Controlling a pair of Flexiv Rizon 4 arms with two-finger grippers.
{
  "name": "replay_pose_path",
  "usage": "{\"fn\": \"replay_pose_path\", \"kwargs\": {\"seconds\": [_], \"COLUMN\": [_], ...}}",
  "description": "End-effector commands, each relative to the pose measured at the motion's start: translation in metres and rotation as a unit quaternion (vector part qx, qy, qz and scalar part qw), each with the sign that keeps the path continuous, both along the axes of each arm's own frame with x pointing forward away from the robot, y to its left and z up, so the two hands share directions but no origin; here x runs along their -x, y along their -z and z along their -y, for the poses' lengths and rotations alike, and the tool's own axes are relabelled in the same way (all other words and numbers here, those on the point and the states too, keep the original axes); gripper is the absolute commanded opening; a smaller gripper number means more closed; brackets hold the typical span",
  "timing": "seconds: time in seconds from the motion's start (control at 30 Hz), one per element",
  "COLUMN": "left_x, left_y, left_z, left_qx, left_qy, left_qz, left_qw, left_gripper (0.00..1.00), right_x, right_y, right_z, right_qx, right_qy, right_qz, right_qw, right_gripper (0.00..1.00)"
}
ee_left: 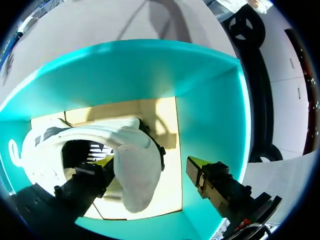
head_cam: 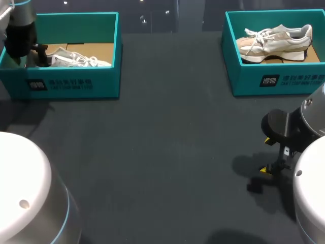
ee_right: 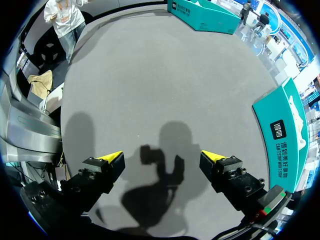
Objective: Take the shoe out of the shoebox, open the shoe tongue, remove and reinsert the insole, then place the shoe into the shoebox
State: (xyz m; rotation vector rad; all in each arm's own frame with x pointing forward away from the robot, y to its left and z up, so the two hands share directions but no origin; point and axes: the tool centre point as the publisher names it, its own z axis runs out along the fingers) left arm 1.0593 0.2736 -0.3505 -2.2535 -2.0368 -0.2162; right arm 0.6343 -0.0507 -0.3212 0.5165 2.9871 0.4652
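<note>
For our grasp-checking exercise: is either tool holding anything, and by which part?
Nothing is held. The left tool stands open astride the heel of the white lace-up sneaker, one finger clear of it. The right tool hangs open.

White shoe (head_cam: 81,60) in left teal shoebox (head_cam: 76,84); beige shoe (head_cam: 277,43) in right shoebox (head_cam: 249,81)

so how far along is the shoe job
Done: lifting out, tongue, insole, putting back; the white shoe lies in the left shoebox. In hand: the left pincer is down in that box, open, astride the heel, one finger at the shoe's opening, the other clear of it. The right pincer hangs open over the table. Left: drawing the left pincer out of the box.
</note>
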Motion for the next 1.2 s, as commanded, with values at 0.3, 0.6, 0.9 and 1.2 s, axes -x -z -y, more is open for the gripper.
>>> {"fn": "replay_pose_path", "kwargs": {"seconds": [0.3, 0.6, 0.9, 1.2], "left_x": [0.021, 0.042, 0.058, 0.063], "left_y": [-0.069, -0.127, -0.157, -0.167], "left_z": [0.009, -0.004, -0.013, -0.017], "left_qx": [0.026, 0.052, 0.063, 0.069], "left_qy": [-0.019, -0.037, -0.035, -0.031], "left_qz": [0.028, 0.023, 0.018, 0.001], "left_qw": [0.999, 0.998, 0.997, 0.997], "left_gripper": [1.0, 1.0, 1.0, 1.0], "right_x": [0.003, 0.003, 0.003, 0.003], "right_y": [-0.001, -0.001, -0.001, -0.001], "right_z": [0.0, 0.0, 0.0, 0.0], "right_qx": [0.001, 0.001, 0.001, 0.001], "right_qy": [0.001, 0.001, 0.001, 0.001], "right_qz": [0.002, 0.002, 0.002, 0.002], "right_qw": [1.0, 1.0, 1.0, 1.0], "right_gripper": [1.0, 1.0, 1.0, 1.0]}}
